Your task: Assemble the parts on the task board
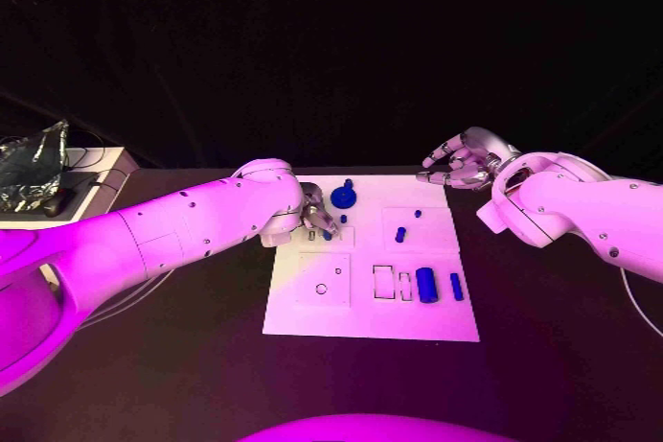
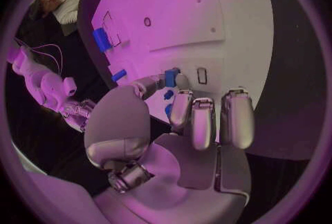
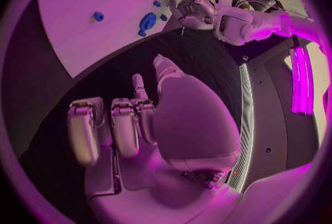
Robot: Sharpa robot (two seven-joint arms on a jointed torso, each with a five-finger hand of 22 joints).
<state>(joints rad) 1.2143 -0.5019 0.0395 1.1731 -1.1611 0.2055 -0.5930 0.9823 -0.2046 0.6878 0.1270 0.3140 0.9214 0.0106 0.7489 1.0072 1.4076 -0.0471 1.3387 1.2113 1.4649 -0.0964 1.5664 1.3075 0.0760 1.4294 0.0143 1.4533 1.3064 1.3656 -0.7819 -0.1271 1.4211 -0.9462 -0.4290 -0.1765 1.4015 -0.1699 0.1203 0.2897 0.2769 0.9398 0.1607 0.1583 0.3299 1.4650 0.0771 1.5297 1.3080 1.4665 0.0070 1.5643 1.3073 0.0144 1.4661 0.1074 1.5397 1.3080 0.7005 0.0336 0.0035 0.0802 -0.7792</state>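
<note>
The white task board [image 1: 373, 313] lies mid-table. My left hand [image 1: 315, 220] hovers over its far left part, and thumb and a finger pinch a small blue part [image 2: 171, 76] just above the board [image 2: 180, 14]. Two more small blue pieces [image 2: 168, 101] sit close under the fingers. A flat blue keyed part [image 1: 344, 197] lies at the far edge. Two short pegs [image 1: 400, 235] stand near the middle, and a blue cylinder [image 1: 425, 284] and a thin bar [image 1: 456, 287] lie at the near right. My right hand [image 1: 463, 159] hangs off the board's far right corner with its fingers [image 3: 110, 130] apart, holding nothing.
Bare rectangular slots [image 1: 384, 281] and a round hole [image 1: 321, 290] mark the board's near half. A silver foil bag [image 1: 34, 164] lies on a white box at the table's far left. Black table surrounds the board.
</note>
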